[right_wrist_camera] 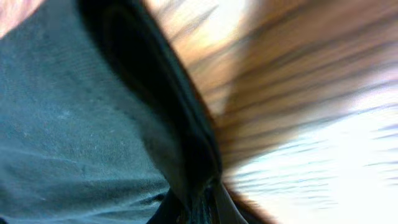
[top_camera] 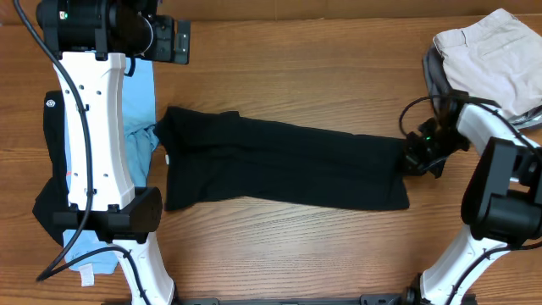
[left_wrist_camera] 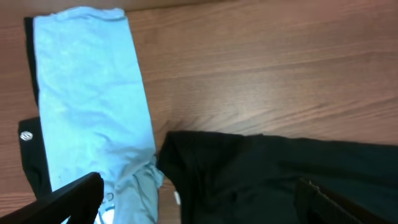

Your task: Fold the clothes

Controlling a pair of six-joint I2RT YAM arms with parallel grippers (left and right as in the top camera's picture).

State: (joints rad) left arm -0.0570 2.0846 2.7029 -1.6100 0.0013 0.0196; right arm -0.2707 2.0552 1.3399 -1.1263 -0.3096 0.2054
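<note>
One black T-shirt (top_camera: 279, 165) across counter (top_camera: 339, 254), one blue tee (left_wrist_camera: 87, 93) left, left gripper (left_wrist_camera: 199, 186) spread, right gripper (top_camera: 417, 158) pinching T-shirt's right edge

- The overhead view looks straight down on the desk (top_camera: 279, 246) from well above. It takes in the whole black T-shirt (top_camera: 279, 169) laid across the middle and the light blue tee (top_camera: 142, 106) at the left.
- The left wrist view looks down at a slant from some height over the desk's left part. The fingertips (left_wrist_camera: 74, 196) of the left gripper (left_wrist_camera: 202, 208) show wide apart along its bottom edge. With the overhead view it shares the light blue tee and the black T-shirt's left end.
- The right wrist view sits almost against the black T-shirt's edge, blurred, with wood grain to its right. With the overhead view it shares only the shirt's right end.
</note>
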